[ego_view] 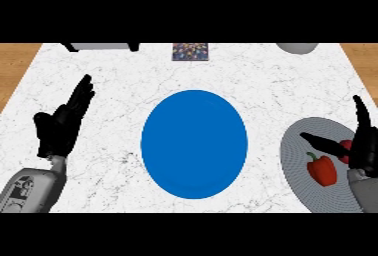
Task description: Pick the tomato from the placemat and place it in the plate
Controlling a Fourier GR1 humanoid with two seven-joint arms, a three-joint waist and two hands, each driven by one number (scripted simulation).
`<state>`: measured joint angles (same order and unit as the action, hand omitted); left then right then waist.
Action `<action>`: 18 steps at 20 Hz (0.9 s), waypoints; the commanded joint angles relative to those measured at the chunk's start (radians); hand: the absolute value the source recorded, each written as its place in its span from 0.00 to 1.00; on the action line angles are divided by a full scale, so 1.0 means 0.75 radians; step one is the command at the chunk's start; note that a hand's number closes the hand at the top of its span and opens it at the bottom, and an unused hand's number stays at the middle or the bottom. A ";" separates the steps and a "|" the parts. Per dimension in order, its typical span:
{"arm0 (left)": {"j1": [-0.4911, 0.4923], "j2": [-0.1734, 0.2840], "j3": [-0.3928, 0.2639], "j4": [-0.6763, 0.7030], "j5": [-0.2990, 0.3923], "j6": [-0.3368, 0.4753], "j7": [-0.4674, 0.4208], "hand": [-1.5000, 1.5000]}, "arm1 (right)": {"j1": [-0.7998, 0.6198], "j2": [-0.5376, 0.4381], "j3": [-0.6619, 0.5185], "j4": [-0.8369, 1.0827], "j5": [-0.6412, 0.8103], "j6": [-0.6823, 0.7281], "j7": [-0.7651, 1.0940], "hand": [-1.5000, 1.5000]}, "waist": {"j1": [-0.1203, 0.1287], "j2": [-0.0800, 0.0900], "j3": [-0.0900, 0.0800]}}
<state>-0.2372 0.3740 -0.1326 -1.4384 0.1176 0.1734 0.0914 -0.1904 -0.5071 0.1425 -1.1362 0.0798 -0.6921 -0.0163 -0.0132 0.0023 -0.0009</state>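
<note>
A large blue plate (194, 144) lies in the middle of the white marble counter. At the right edge lies a round grey placemat (319, 196). A red bell pepper (322, 170) lies on the mat. Just above and to the right of it, a small part of the red tomato (345, 146) shows. My right hand (363, 145) is over the mat, fingers straight and pointing away from me, thumb stretched left across the tomato. The hand hides most of the tomato, and I cannot tell whether they touch. My left hand (59, 127) rests open at the left, fingers up.
At the counter's far edge stand a white object on dark legs (101, 46), a small colourful box (191, 51) and a grey rounded vessel (298, 47). Wooden floor shows beyond the counter's left and right edges.
</note>
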 commanded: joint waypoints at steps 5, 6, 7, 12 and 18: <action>0.007 -0.017 0.012 0.023 -0.029 -0.017 -0.027 0.50 | 0.142 -0.333 0.056 -0.342 0.231 0.077 0.541 0.00 | -0.004 -0.012 -0.005; -0.022 -0.048 -0.006 0.086 -0.046 -0.005 -0.037 0.50 | 0.112 -0.383 0.074 -0.356 0.215 0.184 0.633 0.00 | -0.013 -0.009 -0.007; 0.001 -0.035 -0.016 -0.007 -0.048 0.006 0.017 0.50 | 0.132 -0.440 0.073 -0.382 0.206 0.252 0.699 0.00 | -0.002 -0.016 -0.006; -0.051 -0.059 -0.003 0.059 -0.057 0.007 0.009 0.50 | 0.087 -0.587 0.071 -0.518 0.084 0.590 1.017 0.00 | -0.001 -0.007 -0.003; -0.003 -0.048 0.027 0.060 -0.084 -0.034 -0.040 0.50 | 0.169 -0.612 -0.009 -0.606 0.008 0.759 1.128 0.00 | 0.006 -0.005 0.000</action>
<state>-0.2368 0.3318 -0.1270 -1.4030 0.0703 0.1605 0.0688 -0.0924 -0.9244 0.1863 -1.5522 0.1390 -0.2272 0.7744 -0.0083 -0.0026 -0.0020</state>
